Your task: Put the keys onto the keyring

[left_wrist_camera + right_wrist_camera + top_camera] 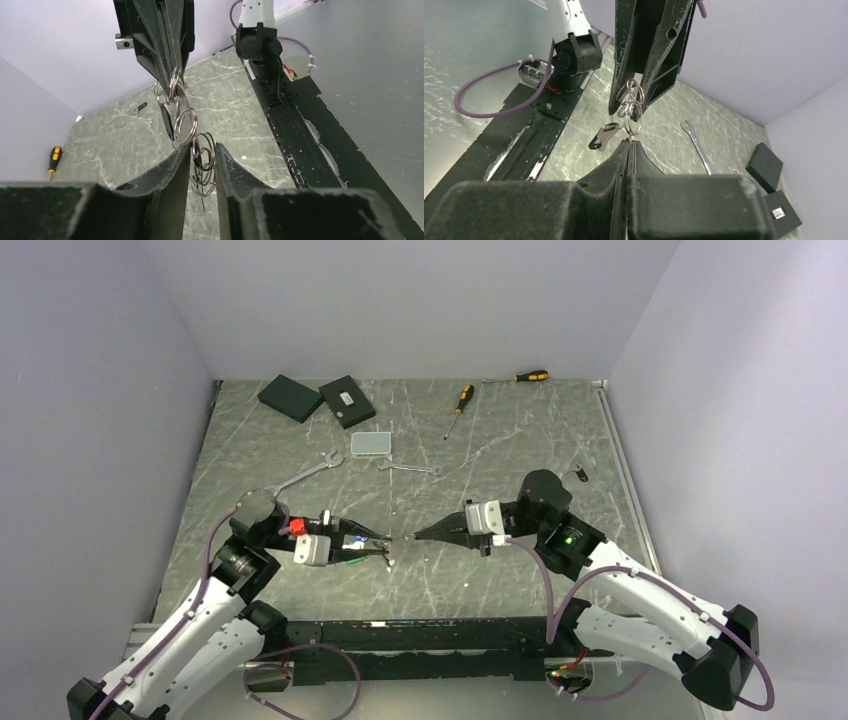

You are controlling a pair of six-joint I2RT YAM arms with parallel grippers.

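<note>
Both grippers meet high over the middle of the table. The keyring (205, 160) shows as a bunch of linked silvery wire loops, and my left gripper (202, 150) is shut on it, loops touching both fingers. My right gripper (630, 144) is shut on the edge of one loop (634, 122) of the same bunch. One key (604, 136) hangs from the loops between the grippers, dark in the left wrist view (167, 120). From above, the left gripper (385, 545) and right gripper (420, 534) nearly touch tip to tip. Blue and green bits (352, 540) show by the left fingers.
A small dark key (578, 476) lies at the back right. Two spanners (315, 470) (410, 469), a clear plastic box (371, 444), two black boxes (291, 397) (347, 400) and two screwdrivers (460, 400) (528, 376) lie further back. Walls close three sides.
</note>
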